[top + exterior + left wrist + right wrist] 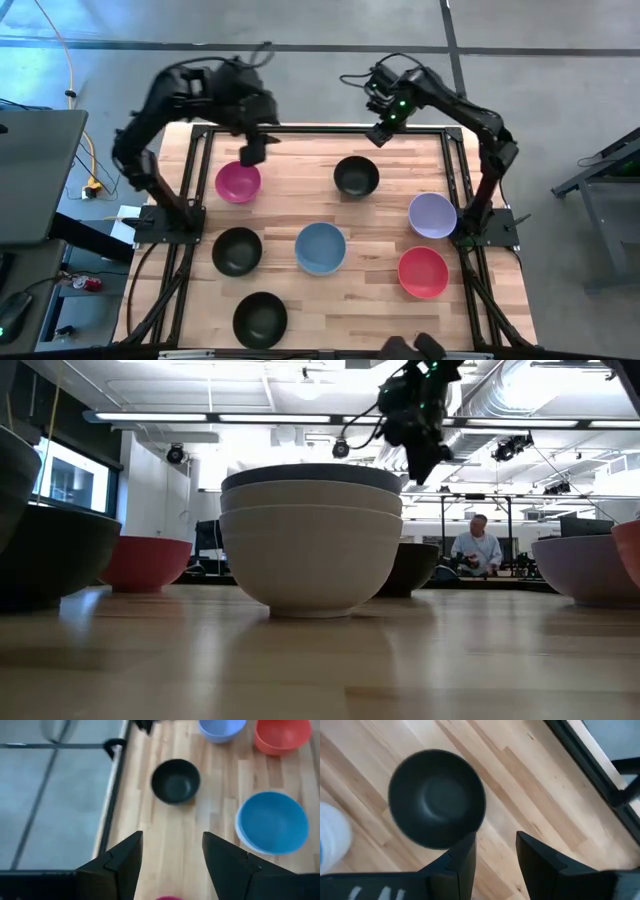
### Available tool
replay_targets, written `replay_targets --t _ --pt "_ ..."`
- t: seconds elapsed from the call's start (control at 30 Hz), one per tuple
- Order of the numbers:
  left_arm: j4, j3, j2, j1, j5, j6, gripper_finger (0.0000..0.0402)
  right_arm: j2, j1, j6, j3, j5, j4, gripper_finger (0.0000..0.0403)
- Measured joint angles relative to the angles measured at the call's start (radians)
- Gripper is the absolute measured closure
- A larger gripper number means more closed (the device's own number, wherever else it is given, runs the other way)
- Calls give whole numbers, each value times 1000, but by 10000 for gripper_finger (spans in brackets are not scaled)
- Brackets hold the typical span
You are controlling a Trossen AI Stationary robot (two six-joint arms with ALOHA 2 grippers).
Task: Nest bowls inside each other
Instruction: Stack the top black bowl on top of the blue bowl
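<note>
No readable text, label or number anywhere.

We see a bench (300,200) of pale wood planks with visible grain and a light sheen, edged by a dark frame (455,180) that looks like metal. The bowls (320,248) look smooth and plain; the black one (436,797) near the far edge appears matt. The fingers (120,865) look like dark, matt plastic.

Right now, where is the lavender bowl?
High view: the lavender bowl sits near the table's right edge, just above the red bowl.
</note>
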Motion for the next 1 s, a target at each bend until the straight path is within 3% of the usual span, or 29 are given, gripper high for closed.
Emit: replay_targets --t 0.17,0.43,0.67,1.0 --pt "2 -102 -134 23 -57 -2 206 80 43 -8 0 29 2 274" --pt "135 -404 -369 85 -69 9 206 158 86 -45 0 143 25 274" --pt "223 -624 -541 131 -50 16 206 175 111 -168 0 137 121 274" --pt "248 -694 -660 150 -44 -7 206 174 106 -332 -81 49 158 274"
